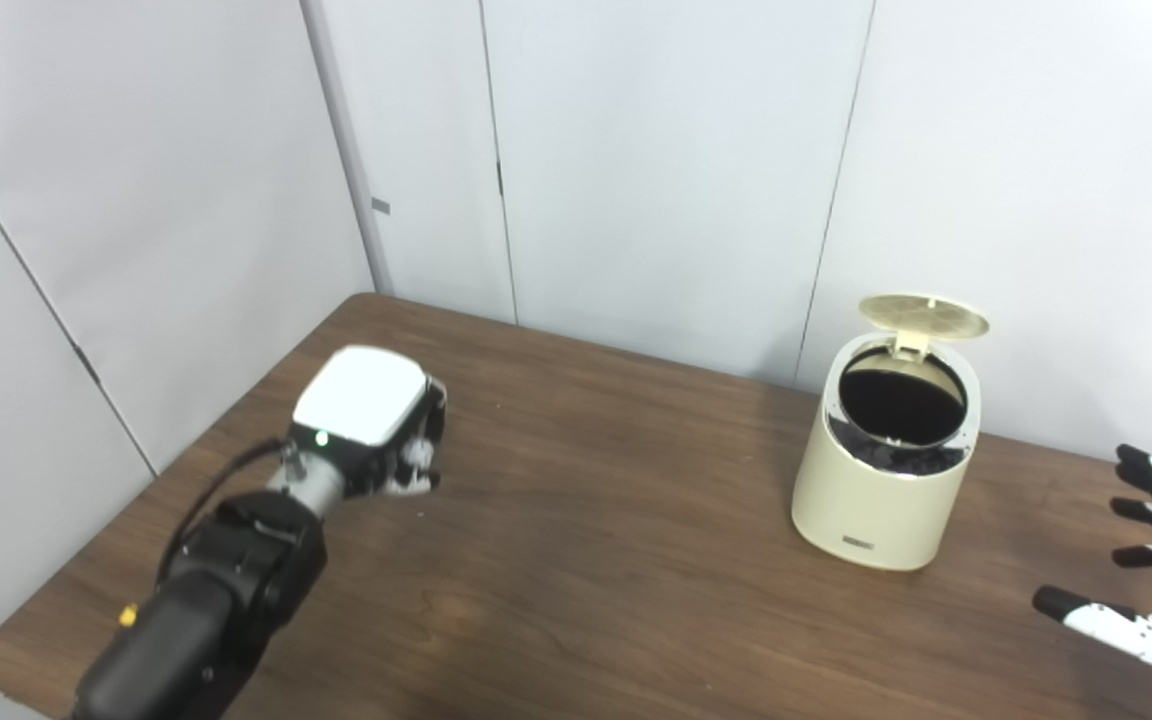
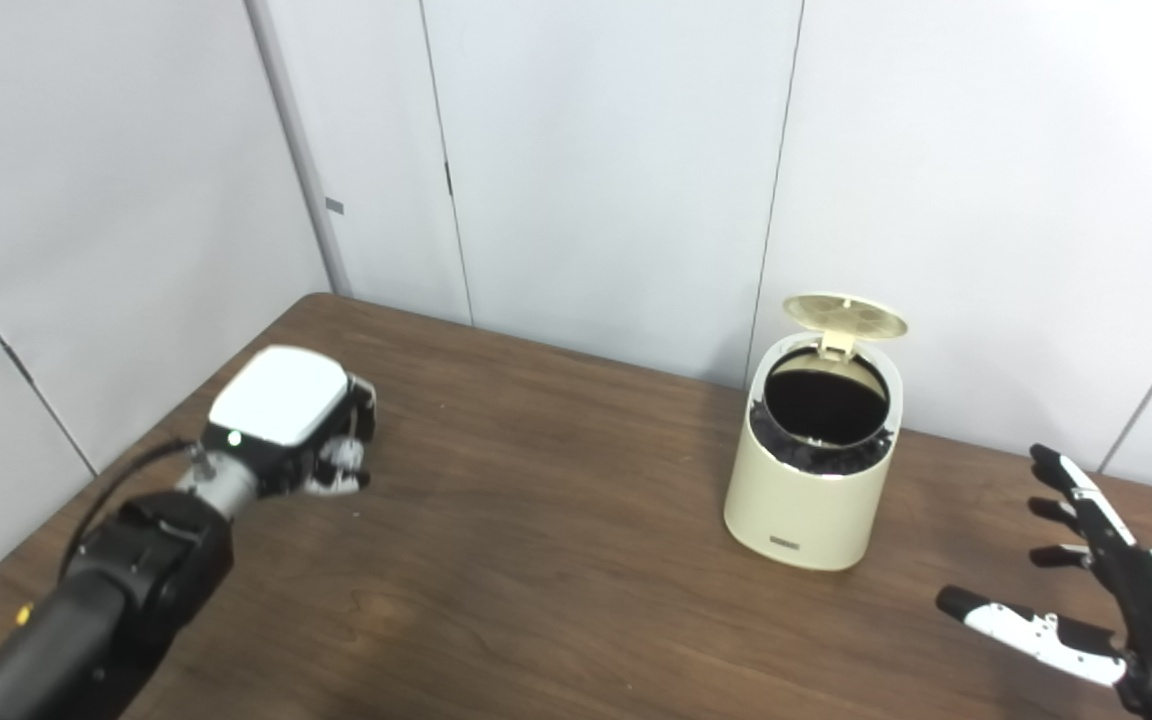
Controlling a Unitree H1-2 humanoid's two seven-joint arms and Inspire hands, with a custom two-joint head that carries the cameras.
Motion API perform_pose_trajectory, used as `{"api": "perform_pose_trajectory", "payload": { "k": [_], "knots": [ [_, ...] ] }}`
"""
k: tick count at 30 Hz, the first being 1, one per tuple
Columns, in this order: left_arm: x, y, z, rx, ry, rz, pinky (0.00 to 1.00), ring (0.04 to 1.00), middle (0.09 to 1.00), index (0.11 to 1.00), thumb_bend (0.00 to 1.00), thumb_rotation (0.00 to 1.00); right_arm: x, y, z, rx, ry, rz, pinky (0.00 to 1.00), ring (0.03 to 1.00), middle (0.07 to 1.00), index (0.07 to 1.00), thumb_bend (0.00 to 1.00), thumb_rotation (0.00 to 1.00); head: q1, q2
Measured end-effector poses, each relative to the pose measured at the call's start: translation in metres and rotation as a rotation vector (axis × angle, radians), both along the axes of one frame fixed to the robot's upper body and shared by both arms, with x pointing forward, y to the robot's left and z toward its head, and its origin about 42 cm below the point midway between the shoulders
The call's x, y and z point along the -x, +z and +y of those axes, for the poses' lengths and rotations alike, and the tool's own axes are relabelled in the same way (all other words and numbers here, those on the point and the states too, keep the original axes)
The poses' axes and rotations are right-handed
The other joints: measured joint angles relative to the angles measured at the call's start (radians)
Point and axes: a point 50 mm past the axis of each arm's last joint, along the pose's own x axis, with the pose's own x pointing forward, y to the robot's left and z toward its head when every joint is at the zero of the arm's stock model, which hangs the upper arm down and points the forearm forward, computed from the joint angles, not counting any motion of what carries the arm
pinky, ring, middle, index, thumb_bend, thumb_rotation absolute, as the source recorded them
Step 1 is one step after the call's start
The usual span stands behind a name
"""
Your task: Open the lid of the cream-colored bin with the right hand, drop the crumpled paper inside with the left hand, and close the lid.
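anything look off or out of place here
Nothing is spilled or damaged. The cream bin stands upright with its lid open. No paper lies on the table; the left hand is curled, contents hidden. The right hand is open, clear of the bin.

left hand (image 2: 291, 425) out over left side, back up, fingers curled under into fist, can't tell if anything's inside. right hand (image 2: 1106, 590) low at right, fingers spread wide, thumb out, holding nothing.
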Motion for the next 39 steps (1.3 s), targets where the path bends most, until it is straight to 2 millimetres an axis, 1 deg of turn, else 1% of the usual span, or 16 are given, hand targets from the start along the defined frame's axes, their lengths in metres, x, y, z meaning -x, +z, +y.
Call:
{"api": "perform_pose_trajectory", "payload": {
  "k": [5, 11, 13, 14, 15, 16, 17, 19, 23, 25, 29, 31, 33, 35, 36, 39],
  "knots": [
    [-0.007, 0.012, -0.007, -0.002, -0.032, -0.003, 0.17, 0.241, 0.47, 0.485, 0.53, 0.0, 0.0, 0.001, 0.001, 0.004, -0.006, 0.001, 0.67, 0.848, 0.917, 0.919, 0.78, 0.45, -0.018, -0.005],
    [-0.02, 0.038, -0.023, -0.012, -0.106, -0.075, 0.17, 0.229, 0.471, 0.484, 0.53, 0.0, 0.0, 0.001, 0.004, 0.003, -0.006, 0.003, 0.69, 0.851, 0.912, 0.914, 0.77, 0.42, -0.044, -0.008],
    [-0.025, 0.045, -0.029, -0.015, -0.138, -0.091, 0.16, 0.224, 0.471, 0.483, 0.53, 0.0, 0.0, 0.002, 0.006, -0.007, -0.008, 0.008, 0.74, 0.88, 0.932, 0.924, 0.75, 0.34, -0.049, -0.011],
    [-0.029, 0.049, -0.033, -0.014, -0.152, -0.1, 0.17, 0.231, 0.471, 0.483, 0.53, 0.0, 0.0, 0.002, 0.007, -0.014, -0.006, 0.012, 0.75, 0.887, 0.938, 0.927, 0.74, 0.32, -0.057, -0.012],
    [-0.032, 0.053, -0.038, -0.011, -0.166, -0.109, 0.23, 0.284, 0.472, 0.483, 0.53, 0.0, 0.0, 0.002, 0.007, -0.018, -0.004, 0.016, 0.76, 0.892, 0.939, 0.925, 0.74, 0.27, -0.061, -0.014],
    [-0.036, 0.057, -0.043, -0.005, -0.182, -0.126, 0.25, 0.311, 0.435, 0.498, 0.52, 0.0, 0.0, 0.002, 0.007, -0.022, -0.003, 0.018, 0.76, 0.893, 0.939, 0.924, 0.74, 0.26, -0.07, -0.014],
    [-0.039, 0.062, -0.048, -0.001, -0.199, -0.143, 0.26, 0.313, 0.427, 0.501, 0.52, 0.0, -0.001, 0.003, 0.008, -0.026, -0.002, 0.019, 0.76, 0.894, 0.939, 0.922, 0.73, 0.24, -0.078, -0.015],
    [-0.044, 0.067, -0.057, -0.005, -0.238, -0.162, 0.22, 0.273, 0.462, 0.486, 0.53, 0.0, -0.001, 0.004, 0.01, -0.028, -0.004, 0.018, 0.78, 0.894, 0.939, 0.921, 0.74, 0.23, -0.087, -0.015],
    [-0.054, 0.074, -0.075, 0.007, -0.295, -0.191, 0.19, 0.256, 0.47, 0.483, 0.53, 0.0, -0.001, 0.006, 0.011, -0.011, -0.014, 0.02, 0.77, 0.886, 0.933, 0.914, 0.74, 0.2, -0.118, -0.023],
    [-0.058, 0.076, -0.082, 0.008, -0.32, -0.198, 0.19, 0.254, 0.471, 0.483, 0.53, 0.0, -0.001, 0.005, 0.013, -0.004, -0.012, 0.02, 0.75, 0.878, 0.931, 0.912, 0.76, 0.21, -0.141, -0.028],
    [-0.071, 0.081, -0.096, 0.021, -0.351, -0.201, 0.23, 0.288, 0.471, 0.483, 0.53, 0.0, -0.003, 0.0, 0.013, 0.015, -0.021, 0.024, 0.72, 0.859, 0.916, 0.898, 0.79, 0.23, -0.176, -0.034],
    [-0.076, 0.087, -0.103, 0.031, -0.367, -0.213, 0.22, 0.282, 0.472, 0.483, 0.53, 0.0, -0.005, -0.005, 0.013, 0.022, -0.021, 0.027, 0.7, 0.847, 0.916, 0.899, 0.8, 0.24, -0.195, -0.035],
    [-0.082, 0.091, -0.109, 0.038, -0.382, -0.22, 0.24, 0.303, 0.472, 0.483, 0.53, 0.0, -0.006, -0.007, 0.013, 0.027, -0.019, 0.027, 0.69, 0.837, 0.914, 0.898, 0.81, 0.28, -0.207, -0.038],
    [-0.086, 0.095, -0.116, 0.053, -0.401, -0.228, 0.26, 0.316, 0.473, 0.483, 0.53, 0.0, -0.007, -0.011, 0.013, 0.028, -0.022, 0.032, 0.69, 0.834, 0.909, 0.898, 0.81, 0.29, -0.219, -0.038],
    [-0.088, 0.096, -0.12, 0.061, -0.411, -0.233, 0.28, 0.333, 0.429, 0.504, 0.52, 0.0, -0.007, -0.012, 0.013, 0.027, -0.021, 0.027, 0.69, 0.832, 0.908, 0.903, 0.81, 0.31, -0.235, -0.038],
    [-0.092, 0.098, -0.133, 0.078, -0.442, -0.237, 0.25, 0.315, 0.413, 0.514, 0.52, 0.0, -0.008, -0.015, 0.015, 0.031, -0.004, 0.014, 0.69, 0.833, 0.906, 0.902, 0.81, 0.34, -0.25, -0.041]
  ]
}}
